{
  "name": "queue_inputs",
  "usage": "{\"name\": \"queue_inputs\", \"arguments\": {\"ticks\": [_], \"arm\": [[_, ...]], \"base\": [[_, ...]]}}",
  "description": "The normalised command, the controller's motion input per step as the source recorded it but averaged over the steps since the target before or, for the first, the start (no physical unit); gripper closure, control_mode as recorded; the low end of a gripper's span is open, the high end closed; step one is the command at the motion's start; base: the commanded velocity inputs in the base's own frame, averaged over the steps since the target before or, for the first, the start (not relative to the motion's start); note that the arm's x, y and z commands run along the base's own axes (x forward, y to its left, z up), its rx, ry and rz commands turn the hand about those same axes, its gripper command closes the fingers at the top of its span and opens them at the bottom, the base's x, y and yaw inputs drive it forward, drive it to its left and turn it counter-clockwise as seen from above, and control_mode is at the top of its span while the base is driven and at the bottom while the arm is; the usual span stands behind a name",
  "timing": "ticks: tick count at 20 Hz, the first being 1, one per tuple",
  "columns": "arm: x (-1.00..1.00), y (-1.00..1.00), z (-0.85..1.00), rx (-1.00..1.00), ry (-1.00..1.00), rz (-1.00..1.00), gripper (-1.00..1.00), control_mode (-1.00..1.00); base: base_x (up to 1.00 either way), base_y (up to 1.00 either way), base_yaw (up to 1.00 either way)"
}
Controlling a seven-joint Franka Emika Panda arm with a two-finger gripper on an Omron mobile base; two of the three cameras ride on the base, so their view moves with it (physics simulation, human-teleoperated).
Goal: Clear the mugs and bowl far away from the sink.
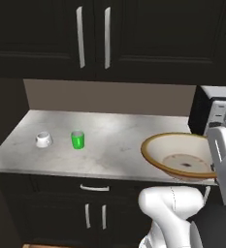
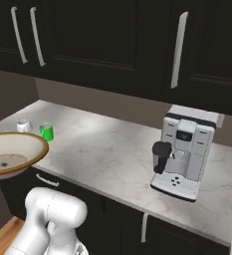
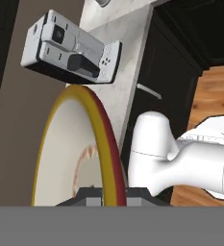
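Note:
The bowl (image 1: 182, 157), wide and cream with a brown-gold rim, hangs tilted in the air over the counter's front edge. My gripper (image 3: 111, 194) is shut on the bowl's rim (image 3: 106, 144), which runs edge-on between the fingertips. In the right base view the bowl (image 2: 10, 154) shows at the far left. A squat white mug (image 1: 44, 139) and a green mug (image 1: 77, 140) stand side by side on the counter's left part, well apart from the bowl. From the right they appear as the white mug (image 2: 23, 125) and green mug (image 2: 47, 131). The sink is out of view.
A white coffee machine (image 2: 184, 152) stands on the marble counter (image 2: 112, 149) to the right, near the wall. Dark upper cabinets (image 1: 92, 38) hang above, and dark drawers and doors (image 1: 95, 208) sit below. Wooden floor (image 3: 214, 96) lies in front of the cabinets.

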Motion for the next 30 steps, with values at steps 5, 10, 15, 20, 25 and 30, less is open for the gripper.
{"name": "queue_inputs", "arguments": {"ticks": [5,10,15,20,25,30], "arm": [[0.00,0.00,0.00,0.00,0.00,0.00,1.00,1.00],[0.00,0.00,0.00,0.00,0.00,0.00,1.00,1.00],[0.00,0.00,0.00,0.00,0.00,0.00,1.00,1.00],[0.00,0.00,0.00,0.00,0.00,0.00,1.00,1.00],[0.00,0.00,0.00,0.00,0.00,0.00,1.00,1.00],[0.00,0.00,0.00,0.00,0.00,0.00,1.00,1.00]], "base": [[0.60,0.02,0.01],[0.35,0.05,0.00],[0.10,-0.01,0.06],[0.06,-0.05,0.16],[0.21,-0.09,0.09],[0.19,-0.10,-0.14]]}}
